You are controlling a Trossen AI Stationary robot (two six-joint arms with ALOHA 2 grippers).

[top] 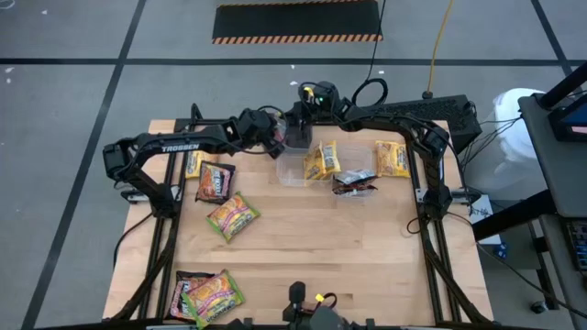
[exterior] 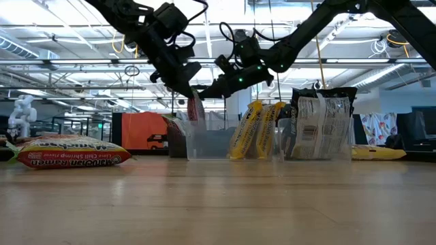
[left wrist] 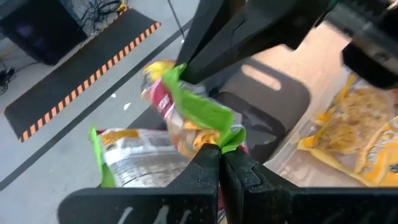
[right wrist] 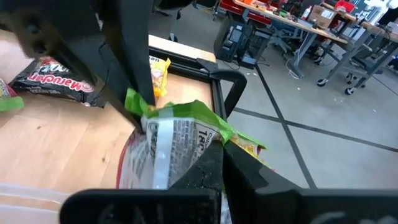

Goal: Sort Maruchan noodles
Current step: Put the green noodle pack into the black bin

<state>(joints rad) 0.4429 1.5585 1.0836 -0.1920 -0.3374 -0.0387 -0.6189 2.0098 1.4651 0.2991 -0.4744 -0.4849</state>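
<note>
Green-edged packet (left wrist: 199, 121) | pinched in left jaws (left wrist: 221, 155) | right jaws (right wrist: 217, 158) too

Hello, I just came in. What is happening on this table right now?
Both arms meet at the far edge of the table, beside a dark grey tub. The left end effector and the right end effector are each shut on a green-edged noodle packet; whether it is the same packet cannot be told. Two yellow packets already stand in the next tub, and a dark packet sits in a third. More packets lie loose on the wood.
</note>
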